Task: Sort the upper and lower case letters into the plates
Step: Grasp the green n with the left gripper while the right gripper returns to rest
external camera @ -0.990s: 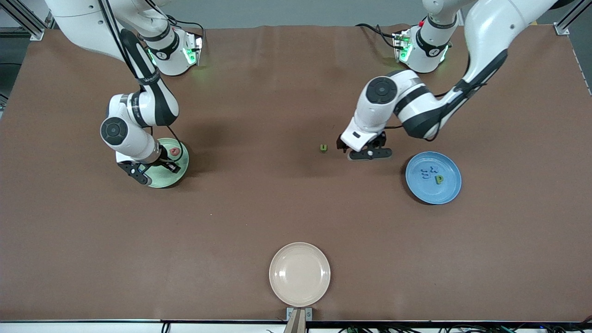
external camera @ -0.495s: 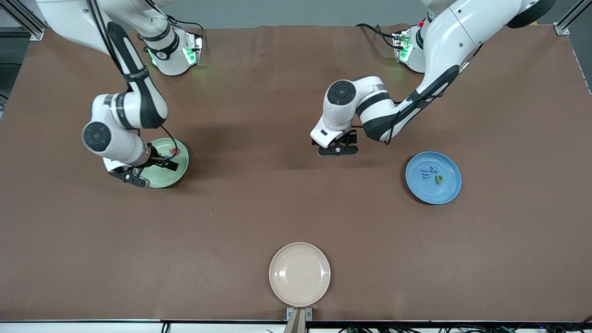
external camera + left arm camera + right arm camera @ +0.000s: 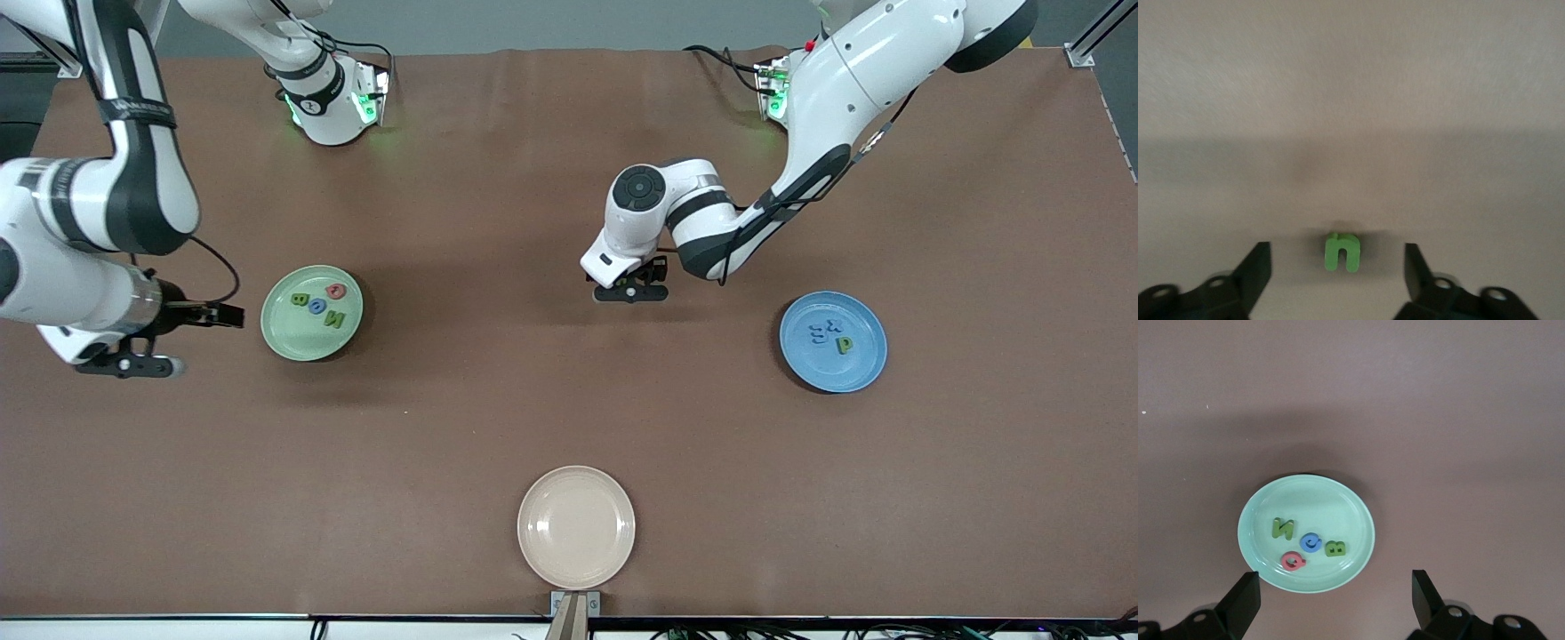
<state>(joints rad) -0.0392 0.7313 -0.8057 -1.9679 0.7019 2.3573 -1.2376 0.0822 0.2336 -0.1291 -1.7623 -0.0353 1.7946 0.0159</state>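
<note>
Left gripper (image 3: 630,292) low over mid-table, jaws apart, straddling a small green letter (image 3: 1341,251) that sits on the brown table (image 3: 498,400) between the fingertips; no contact visible in the left wrist view. In the front view the letter is hidden under the wrist.

Right gripper (image 3: 124,364) up in the air over the right arm's end of the table, just beside the light green plate (image 3: 286,336), jaws wide apart and holding nothing.

Light green plate carries four letters: red letter (image 3: 335,290), green B (image 3: 300,300), blue letter (image 3: 317,306), green N (image 3: 334,320). All lie close together, well inside the rim.

Blue plate (image 3: 858,369) toward the left arm's end carries a green P (image 3: 844,344) and two blue letters (image 3: 822,332), their shapes too small to read.

Cream plate (image 3: 576,527) nearest the front camera, at mid-table edge.
</note>
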